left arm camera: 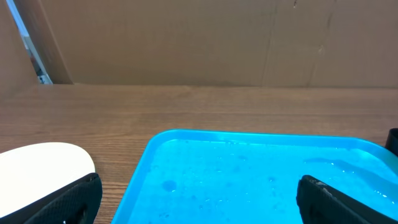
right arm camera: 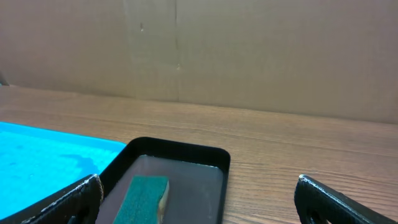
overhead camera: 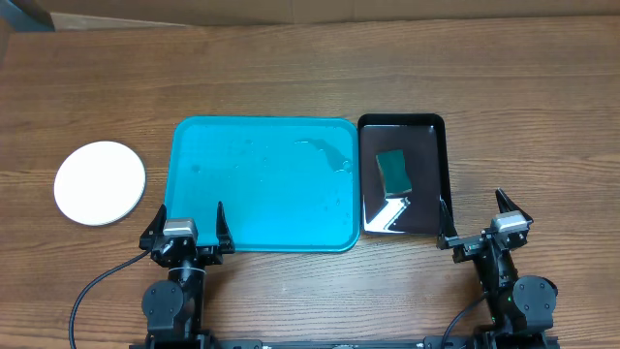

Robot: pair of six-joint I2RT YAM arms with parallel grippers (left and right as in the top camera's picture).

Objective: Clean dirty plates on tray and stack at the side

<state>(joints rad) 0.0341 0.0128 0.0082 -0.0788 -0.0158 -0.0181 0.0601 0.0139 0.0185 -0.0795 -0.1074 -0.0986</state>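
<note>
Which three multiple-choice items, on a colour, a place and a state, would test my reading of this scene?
1. The sponge in the black tray is: A red, B green, C yellow.
2. The white plate lies: A on the table, left of the turquoise tray, B in the black tray, C on the sponge.
3. The left gripper is: A shut on the plate, B shut on the sponge, C open.
Answers: B, its top is green; A, bare wood surrounds it; C, its fingers stand apart.

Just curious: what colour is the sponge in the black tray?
The sponge is dark green with a paler side; right wrist view shows it best.
</note>
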